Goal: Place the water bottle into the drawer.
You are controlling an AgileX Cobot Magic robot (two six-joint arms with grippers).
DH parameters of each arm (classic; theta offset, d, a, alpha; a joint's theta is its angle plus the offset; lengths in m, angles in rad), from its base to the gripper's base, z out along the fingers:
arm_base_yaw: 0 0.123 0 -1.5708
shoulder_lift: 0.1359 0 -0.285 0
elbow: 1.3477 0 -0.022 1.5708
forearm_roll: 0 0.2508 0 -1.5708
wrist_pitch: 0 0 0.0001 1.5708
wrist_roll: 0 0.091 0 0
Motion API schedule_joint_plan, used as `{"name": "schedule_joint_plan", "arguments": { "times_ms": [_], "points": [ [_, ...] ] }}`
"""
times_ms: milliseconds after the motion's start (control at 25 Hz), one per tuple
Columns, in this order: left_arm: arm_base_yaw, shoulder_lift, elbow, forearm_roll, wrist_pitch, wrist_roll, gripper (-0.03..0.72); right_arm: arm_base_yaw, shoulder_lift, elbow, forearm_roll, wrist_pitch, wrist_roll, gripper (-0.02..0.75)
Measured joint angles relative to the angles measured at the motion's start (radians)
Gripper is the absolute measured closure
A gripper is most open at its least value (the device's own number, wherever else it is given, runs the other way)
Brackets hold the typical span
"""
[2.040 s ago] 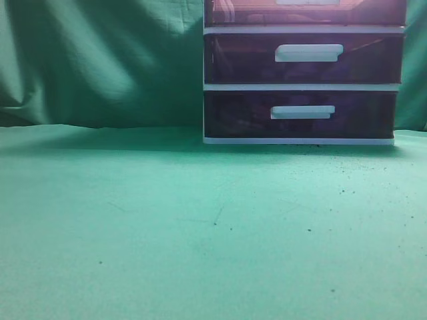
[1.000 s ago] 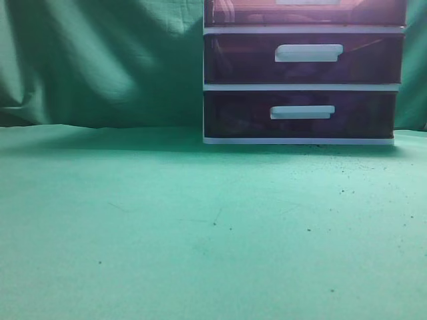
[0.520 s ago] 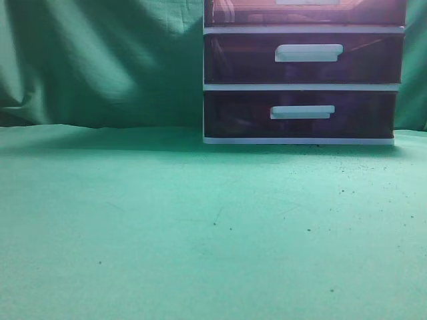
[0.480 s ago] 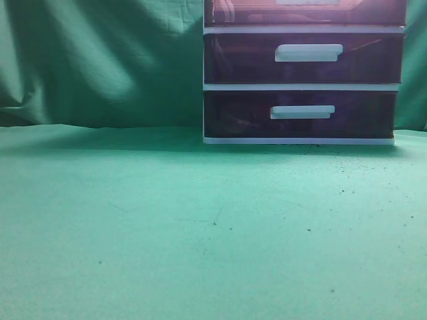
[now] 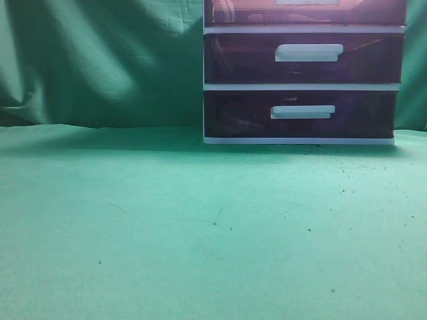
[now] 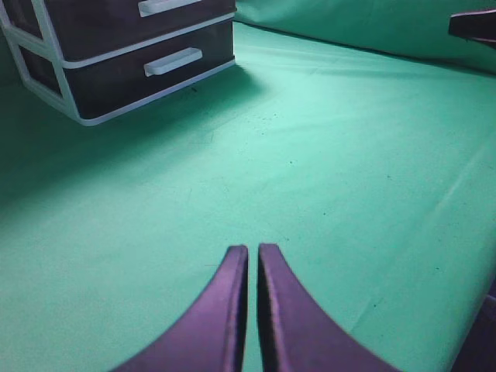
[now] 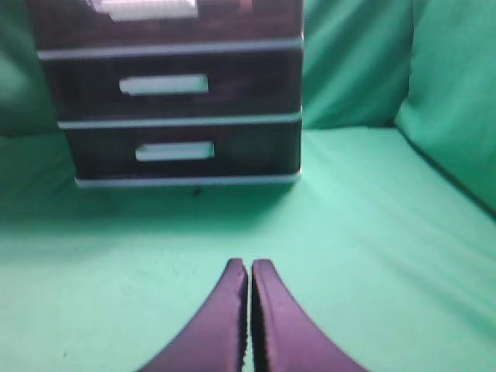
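Surface: green cloth (image 5: pixel 167 220) covers the table and hangs as a backdrop.
Drawer unit: white-framed plastic unit (image 5: pixel 303 87) stands at the back right of the cloth.
Top drawer (image 5: pixel 303 11): reddish front, closed, cut off by the upper edge in the exterior view; pale shapes show dimly through it.
Lower drawers: two dark purple drawers (image 5: pixel 303 60), both closed.
Water bottle: cannot tell where it is.
Left gripper (image 6: pixel 253 260): jaws together, empty, above bare cloth.
Right gripper (image 7: pixel 249 271): jaws together, empty, facing the unit.

Each claw (image 6: pixel 253 252) (image 7: pixel 249 267) has two dark purple, tapered curved fingers.
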Motion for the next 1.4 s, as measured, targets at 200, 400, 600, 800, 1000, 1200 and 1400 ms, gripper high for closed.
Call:
{"name": "schedule_joint_plan", "arguments": {
  "times_ms": [200,400,600,800,1000,1200,1400],
  "points": [
    [0.000,0.000,0.000,0.000,0.000,0.000,0.688,-0.002,0.000,0.002,-0.006,0.125,0.016,0.738],
    [0.000,0.000,0.000,0.000,0.000,0.000,0.688,-0.002,0.000,0.002,-0.018,0.151,0.005,0.738],
    [0.000,0.000,0.000,0.000,0.000,0.000,0.688,-0.002,0.000,0.002,-0.018,0.153,0.000,0.738],
    [0.000,0.000,0.000,0.000,-0.002,0.000,0.688,-0.002,0.000,0.004,-0.020,0.153,0.000,0.738],
    [0.000,0.000,0.000,0.000,-0.002,0.000,0.688,-0.002,0.000,0.004,-0.020,0.153,0.000,0.738],
    [0.044,-0.013,0.000,0.022,-0.002,0.016,0.688,-0.002,0.000,0.004,-0.020,0.153,0.000,0.738],
    [0.322,-0.060,0.031,0.139,-0.041,0.042,0.688,-0.002,0.000,0.004,-0.020,0.153,0.000,0.738]
  ]
}}
